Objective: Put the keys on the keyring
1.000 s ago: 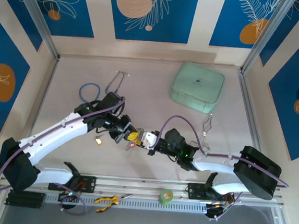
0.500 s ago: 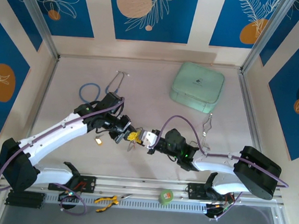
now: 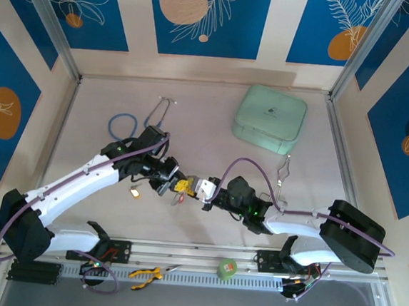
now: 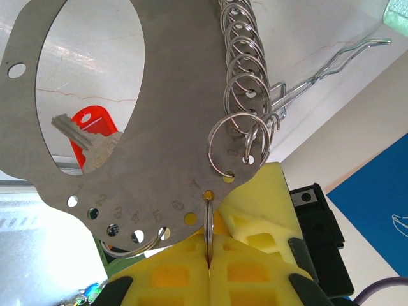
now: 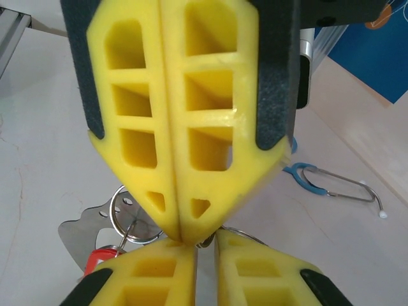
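Pads of the left gripper [image 4: 208, 241] are pressed together on a small split ring hanging from the keyring [image 4: 172, 127], a flat grey metal plate with a wide oval opening and numbered holes along its curved edge. This grip probably holds the plate steady and off the table, broad face toward the left wrist camera, so the right gripper [image 5: 204, 258] can work at the rings. The right jaws meet it nose to nose with a narrow gap, and I cannot tell whether they pinch anything.

The plate's long axis runs from lower left to the top of that frame, numbered edge downward. Through the opening, a silver key [image 4: 86, 143] lies diagonally, blade tip to the upper left, against a red tag [image 4: 95, 124]. A key with a yellow tag [image 3: 135, 192] lies on the table, left of both grippers.
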{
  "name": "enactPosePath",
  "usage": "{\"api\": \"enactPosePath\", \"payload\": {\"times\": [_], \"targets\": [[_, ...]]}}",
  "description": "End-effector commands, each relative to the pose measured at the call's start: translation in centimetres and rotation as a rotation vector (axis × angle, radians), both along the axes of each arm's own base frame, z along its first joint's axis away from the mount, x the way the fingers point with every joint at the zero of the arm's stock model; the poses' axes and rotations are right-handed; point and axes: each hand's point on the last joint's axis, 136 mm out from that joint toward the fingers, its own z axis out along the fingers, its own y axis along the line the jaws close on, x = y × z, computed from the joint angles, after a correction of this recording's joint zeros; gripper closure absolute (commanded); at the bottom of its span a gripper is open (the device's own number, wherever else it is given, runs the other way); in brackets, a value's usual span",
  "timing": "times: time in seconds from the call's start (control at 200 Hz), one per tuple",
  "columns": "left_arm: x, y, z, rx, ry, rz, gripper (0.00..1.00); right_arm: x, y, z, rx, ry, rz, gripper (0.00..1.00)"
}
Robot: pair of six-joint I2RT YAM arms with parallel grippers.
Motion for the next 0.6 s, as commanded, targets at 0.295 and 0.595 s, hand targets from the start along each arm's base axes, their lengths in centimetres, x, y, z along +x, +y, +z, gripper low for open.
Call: {"api": "enactPosePath", "payload": {"times": [0.295,0.595], "targets": [[-0.15,0.52,-0.15,-0.005,0.072,0.088,1.00,-0.48,0.83,2.40,0.090,-0.020,0.052,0.85],[0.06,0.65,-0.04,-0.014,0.059,0.110,1.00,-0.34,1.18,2.88,0.116,-0.019,0.053,1.00]]}}
